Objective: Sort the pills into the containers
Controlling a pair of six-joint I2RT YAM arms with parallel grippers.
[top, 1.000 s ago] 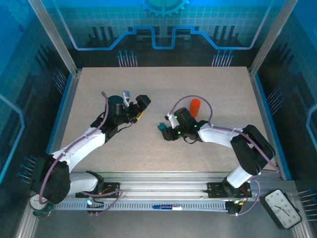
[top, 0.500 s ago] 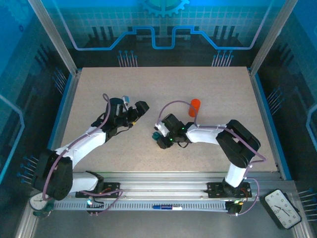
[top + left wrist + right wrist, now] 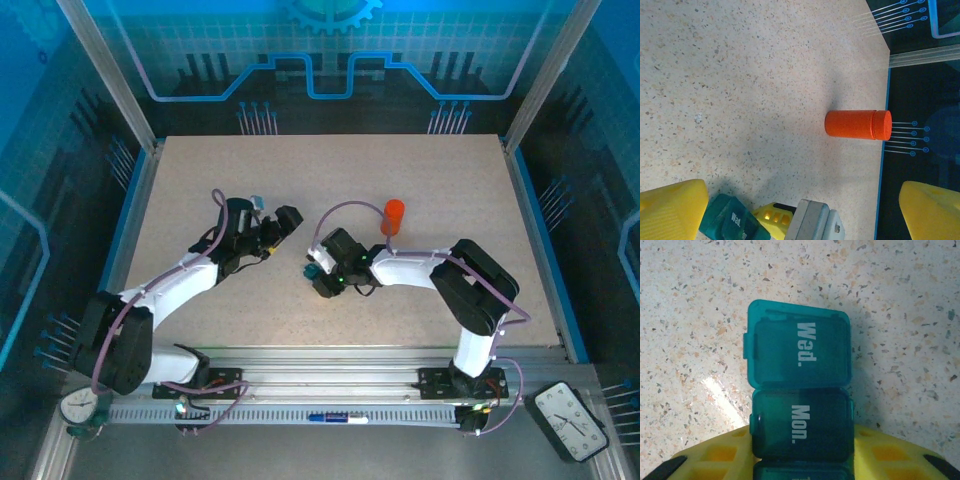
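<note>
The right pincer [image 3: 802,462] is pressed together on the dark-teal pill box [image 3: 800,390], its yellow fingers [image 3: 715,457] clamping the strip from both sides at the bottom of the right wrist view. The "Mon." compartment sits between them and the "Wed." compartment juts free toward the middle of the frame. The "Wed." lid looks ajar, the "Mon." lid looks shut, and no pills can be seen. In the top view the pill box [image 3: 316,270] sits just left of centre. Whether it rests on the desk [image 3: 450,170] or hangs just above it cannot be told.

The left pincer [image 3: 272,215] is spread wide and holds nothing, left of centre and near the box. The orange bottle [image 3: 393,216] stands right of centre, close to the right arm.

The grip lies toward one end of the strip. The free end could therefore swing or twist in the fingers if it drags on the desk, and the box could slip out. The two pincers are close, so a careless reach by the left one could knock the box. A sweep of the right arm could topple the bottle.
</note>
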